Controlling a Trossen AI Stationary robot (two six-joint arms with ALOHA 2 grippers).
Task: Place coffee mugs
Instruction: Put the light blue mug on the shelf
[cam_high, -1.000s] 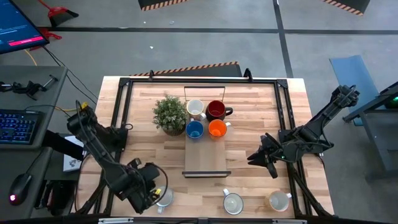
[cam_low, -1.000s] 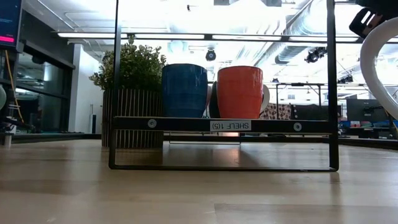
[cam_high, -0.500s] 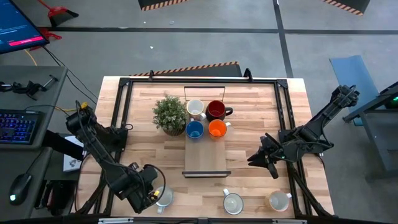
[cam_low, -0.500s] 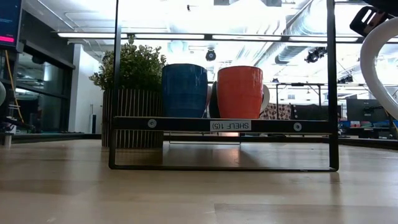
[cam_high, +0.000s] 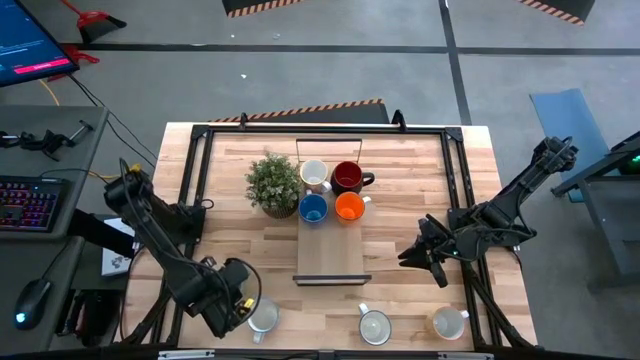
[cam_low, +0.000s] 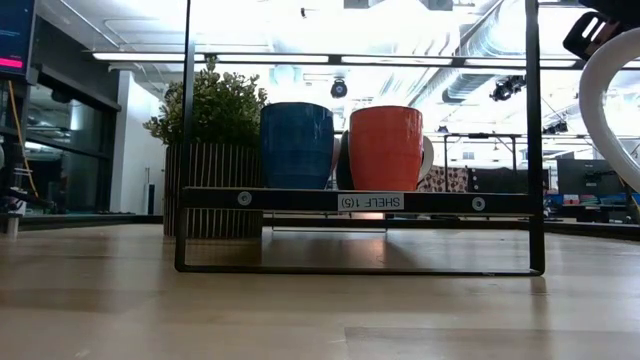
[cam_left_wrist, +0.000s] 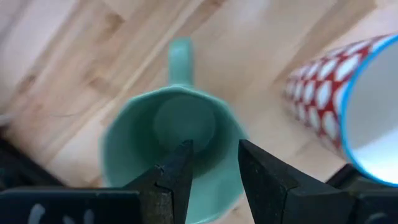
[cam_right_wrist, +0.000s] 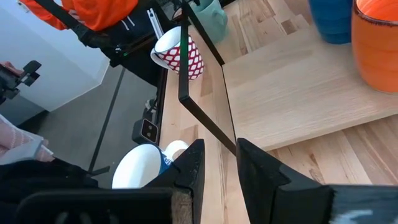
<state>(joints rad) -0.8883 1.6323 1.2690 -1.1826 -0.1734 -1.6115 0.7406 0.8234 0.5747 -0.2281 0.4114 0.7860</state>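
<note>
**A:** Wood tabletop, black frame round the edge. Left claw status?

**B:** At the near-left corner, right over the teal green mug. Fingers spread: one tip inside the rim, other outside the wall, straddling it. Can't tell if they touch the wall. Mug's handle points away from the claw.

**A:** Neighbours?

**B:** Red/white patterned mug w/ blue rim just beside the teal one. Along the near edge: white mug.

**A:** Shelf?

**B:** Shelf mid-table, four mugs at its far end: white mug, dark red mug, blue mug, orange mug. Near half of the board is bare. Potted plant just beside its left side.

**A:** Right claw?

**B:** Hanging over the tabletop right of the shelf, well apart from any mug. Fingers close together w/ a narrow gap, nothing between.
</note>
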